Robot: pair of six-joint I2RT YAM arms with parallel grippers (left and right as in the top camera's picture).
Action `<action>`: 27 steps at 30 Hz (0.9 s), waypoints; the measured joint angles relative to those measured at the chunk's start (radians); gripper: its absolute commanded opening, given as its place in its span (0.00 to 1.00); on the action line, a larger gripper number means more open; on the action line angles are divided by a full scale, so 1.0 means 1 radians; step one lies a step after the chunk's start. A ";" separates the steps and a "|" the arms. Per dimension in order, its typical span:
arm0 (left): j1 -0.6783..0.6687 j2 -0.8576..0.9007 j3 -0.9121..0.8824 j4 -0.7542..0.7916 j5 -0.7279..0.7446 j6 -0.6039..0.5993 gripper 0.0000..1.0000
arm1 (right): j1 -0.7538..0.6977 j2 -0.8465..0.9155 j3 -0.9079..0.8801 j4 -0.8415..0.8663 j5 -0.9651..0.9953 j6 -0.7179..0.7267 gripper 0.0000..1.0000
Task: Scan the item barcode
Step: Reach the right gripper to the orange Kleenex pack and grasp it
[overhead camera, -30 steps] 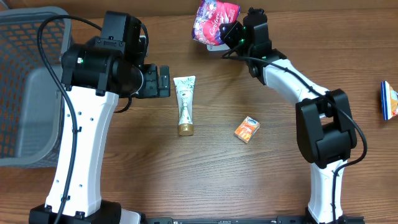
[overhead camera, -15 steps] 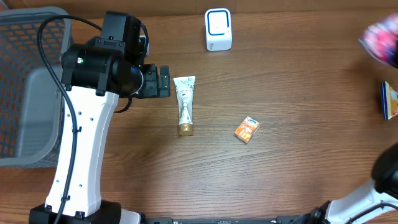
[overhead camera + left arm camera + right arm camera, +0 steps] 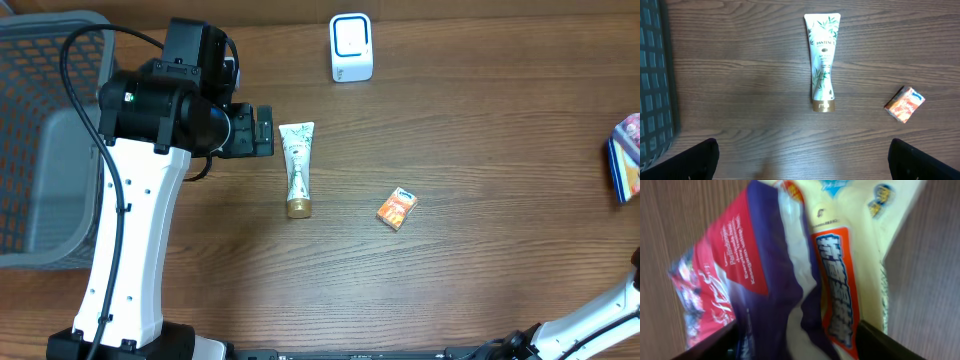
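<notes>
Left wrist view: the left gripper (image 3: 802,162) is released, fingers (image 3: 690,160) wide with bare wood (image 3: 740,100) between; the Pantene tube (image 3: 822,62) lies straight ahead, cap end nearest, an orange box (image 3: 905,104) ahead to the right, the basket wall (image 3: 655,75) hard along the left edge. The right gripper (image 3: 797,345) hangs with fingers spread over a red-and-purple snack packet (image 3: 740,245) overlapping a yellow packet (image 3: 860,225), wood free either side.

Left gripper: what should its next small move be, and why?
Probably lower onto the Pantene tube and close around its middle. The left gripper hangs wide open and empty, the tube lies flat just ahead of it in the wrist view, and the white scanner stands at the far edge of the table with nothing at it.
</notes>
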 measured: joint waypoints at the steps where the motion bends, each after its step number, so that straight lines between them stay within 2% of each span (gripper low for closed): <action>1: 0.000 0.000 0.000 0.000 0.000 0.000 1.00 | -0.007 -0.012 0.003 -0.020 -0.016 -0.015 0.86; 2: 0.000 0.000 0.000 0.000 0.000 0.000 1.00 | -0.012 -0.025 0.004 -0.029 -0.039 -0.029 0.91; 7: 0.000 0.000 0.000 0.000 0.000 0.000 1.00 | -0.018 -0.238 0.040 -0.075 -0.354 -0.181 0.94; 8: 0.000 0.000 0.000 0.000 0.000 0.000 1.00 | 0.005 -0.297 0.058 -0.125 -0.464 -0.228 0.99; 11: 0.000 0.000 0.000 0.000 0.000 0.000 1.00 | 0.079 -0.356 0.074 -0.250 -0.594 -0.314 1.00; 12: 0.000 0.000 0.000 0.000 0.000 0.000 1.00 | 0.154 -0.360 0.076 -0.360 -0.639 -0.391 1.00; 15: 0.000 0.000 0.000 0.000 0.000 0.000 1.00 | 0.338 -0.345 0.029 -0.517 -0.671 -0.554 1.00; 17: 0.000 0.000 0.000 0.001 -0.001 0.000 1.00 | 0.452 -0.341 -0.029 -0.512 -0.661 -0.603 1.00; 20: 0.000 0.000 0.000 0.000 0.000 0.000 1.00 | 0.658 -0.338 -0.177 -0.412 -0.624 -0.603 1.00; 23: 0.000 0.000 0.000 0.000 0.000 0.000 1.00 | 0.814 -0.336 -0.332 -0.283 -0.559 -0.517 1.00; 27: 0.000 0.000 0.000 0.000 0.000 0.000 1.00 | 0.909 -0.334 -0.480 -0.231 -0.489 -0.410 1.00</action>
